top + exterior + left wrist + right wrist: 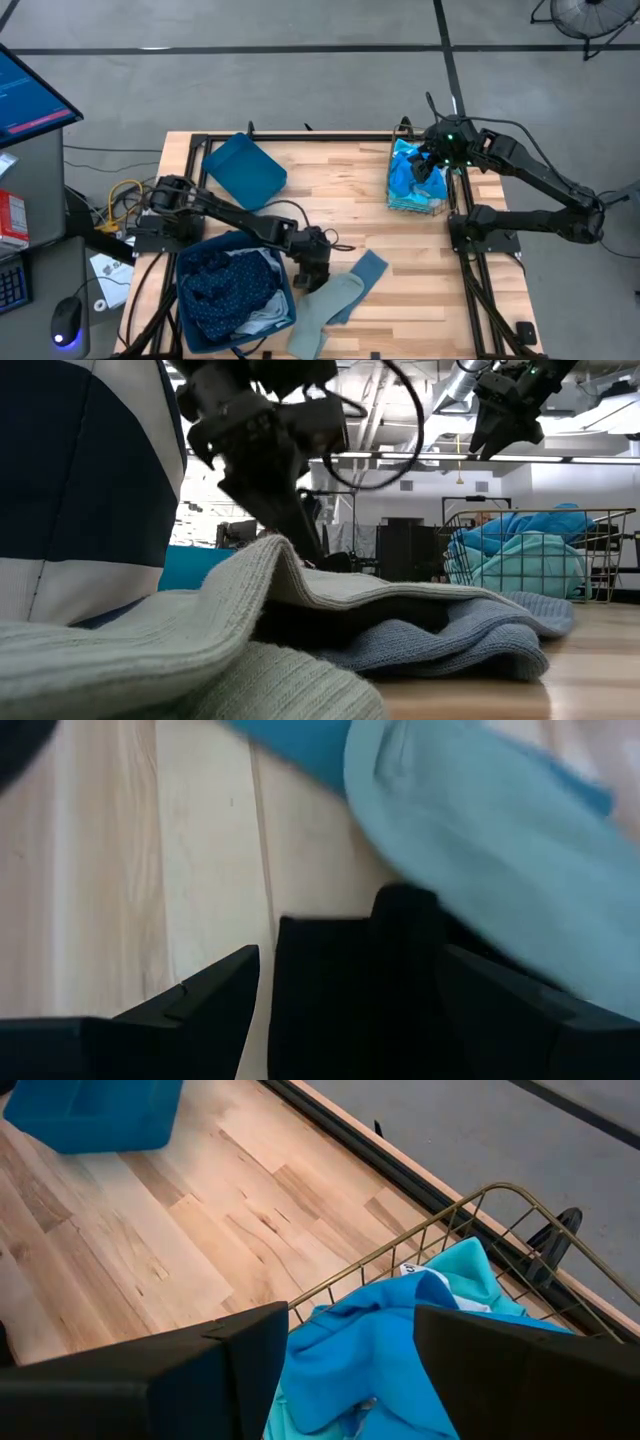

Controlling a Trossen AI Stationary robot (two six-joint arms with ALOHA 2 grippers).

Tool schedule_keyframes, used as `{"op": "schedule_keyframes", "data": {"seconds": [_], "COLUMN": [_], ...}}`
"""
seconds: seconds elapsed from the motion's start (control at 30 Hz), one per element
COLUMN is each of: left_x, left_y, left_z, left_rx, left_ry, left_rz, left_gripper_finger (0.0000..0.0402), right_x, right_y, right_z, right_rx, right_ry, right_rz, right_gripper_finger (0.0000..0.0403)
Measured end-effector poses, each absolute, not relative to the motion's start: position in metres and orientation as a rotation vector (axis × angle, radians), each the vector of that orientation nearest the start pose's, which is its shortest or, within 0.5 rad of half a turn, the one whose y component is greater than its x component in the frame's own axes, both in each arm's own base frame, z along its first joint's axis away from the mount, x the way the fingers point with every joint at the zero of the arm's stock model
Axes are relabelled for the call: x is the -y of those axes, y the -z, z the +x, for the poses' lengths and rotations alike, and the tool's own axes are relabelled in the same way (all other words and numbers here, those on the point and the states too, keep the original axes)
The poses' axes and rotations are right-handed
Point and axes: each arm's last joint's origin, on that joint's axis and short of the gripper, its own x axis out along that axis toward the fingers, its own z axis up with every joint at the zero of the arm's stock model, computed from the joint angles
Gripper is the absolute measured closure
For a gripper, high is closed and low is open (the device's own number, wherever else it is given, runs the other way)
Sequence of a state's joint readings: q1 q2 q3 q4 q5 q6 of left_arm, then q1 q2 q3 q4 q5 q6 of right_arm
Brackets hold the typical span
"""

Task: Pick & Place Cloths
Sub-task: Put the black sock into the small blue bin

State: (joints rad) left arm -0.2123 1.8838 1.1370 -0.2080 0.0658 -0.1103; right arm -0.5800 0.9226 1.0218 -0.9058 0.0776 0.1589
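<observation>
Only the right wrist view shows right gripper (350, 1370) spread above bright blue cloth (370, 1350).

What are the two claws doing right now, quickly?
Left gripper: down at the grey-green cloth; open or shut cannot be told.
Right gripper: open, empty, above the basket.

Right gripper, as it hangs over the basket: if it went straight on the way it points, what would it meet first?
Most likely the bright blue cloth, heaped in the wire basket directly between the open right gripper fingers; the gap to it is unclear.
</observation>
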Motion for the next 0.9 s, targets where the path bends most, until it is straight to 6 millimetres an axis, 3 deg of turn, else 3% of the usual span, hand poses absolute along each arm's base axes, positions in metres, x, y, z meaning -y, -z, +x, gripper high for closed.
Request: {"op": "schedule_keyframes", "data": {"seconds": [0.2, 0.3, 0.5, 0.7, 0.9], "left_x": [0.082, 0.081, 0.079, 0.070, 0.054], "left_y": [-0.143, -0.136, -0.130, -0.134, -0.155], "left_z": [0.367, 0.363, 0.362, 0.362, 0.362], "left_rx": [-1.027, -1.091, -1.138, -1.146, -1.083], "left_ry": [0.215, 0.209, 0.177, 0.096, 0.013], "left_rz": [-0.036, -0.031, -0.050, -0.170, -0.254], "left_gripper_finger": [0.0120, 0.0143, 0.0235, 0.0378, 0.0399], "right_x": [0.092, 0.092, 0.092, 0.093, 0.093], "right_y": [-0.328, -0.328, -0.328, -0.328, -0.328], "right_z": [0.137, 0.137, 0.137, 0.137, 0.137], "right_rx": [-0.749, -0.749, -0.750, -0.747, -0.747], "right_ry": [0.685, 0.685, 0.683, 0.683, 0.683], "right_rz": [0.350, 0.350, 0.345, 0.341, 0.341], "right_gripper_finger": [0.0196, 0.0195, 0.0197, 0.0205, 0.0213]}}
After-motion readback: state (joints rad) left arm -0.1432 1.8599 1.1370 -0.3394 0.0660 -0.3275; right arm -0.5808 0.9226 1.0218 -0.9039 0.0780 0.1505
